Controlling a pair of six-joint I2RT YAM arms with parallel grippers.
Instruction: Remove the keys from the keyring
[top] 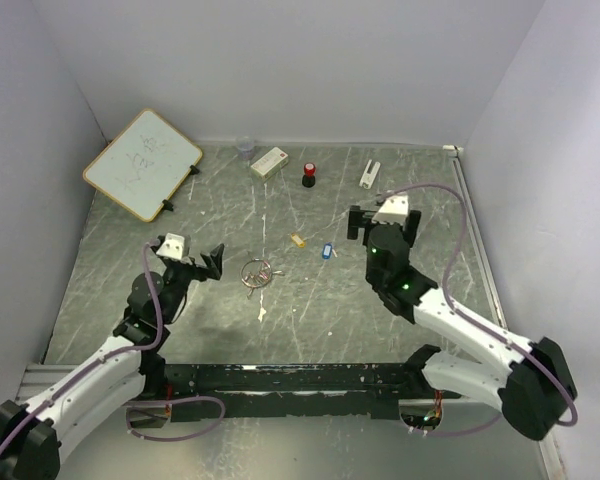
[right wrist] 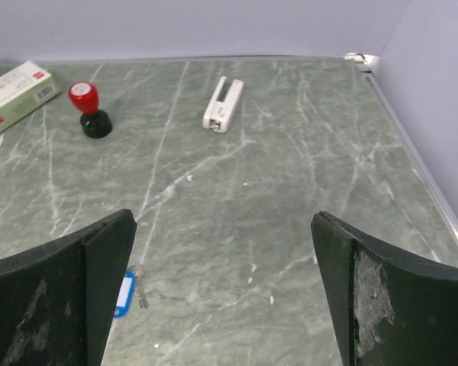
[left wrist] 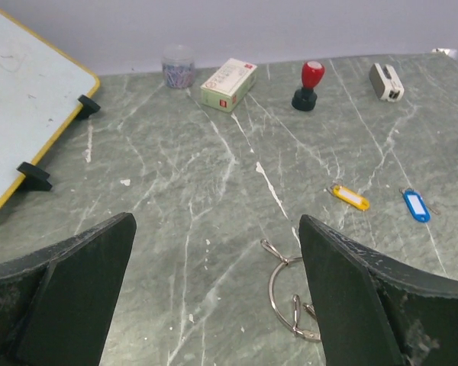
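Left wrist view: the left claw (left wrist: 215, 229) hangs spread wide over the grey-green marbled table (left wrist: 175, 175), with nothing between its dark fingers. The thin silvery wire keyring (left wrist: 271, 290) lies flat on the table just inside the claw's right-hand finger, which hides part of it. Small silvery metal pieces (left wrist: 299, 314) hang on the ring; they are too small to tell whether they are keys.

The key with the orange-yellow plastic head (left wrist: 349, 197) lies ahead of the claw and to its right, off the ring and apart from it. The key with the blue plastic head (left wrist: 416, 206) lies just to the right of that one, also off the ring.

Far ahead of this claw, a small clear round jar (left wrist: 178, 65) holds a heap of coloured paper clips. Beside the jar is a closed white and green cardboard box (left wrist: 229, 84), and its contents cannot be seen. To the right of the box are a red-handled black stamp (left wrist: 309, 84) and a white stapler (left wrist: 387, 81). A yellow-framed whiteboard (left wrist: 23, 99) lies ahead and to the left.

The right claw (right wrist: 223, 217) is also spread and empty, and the blue-headed key shows just beside its left-hand finger, which partly hides it
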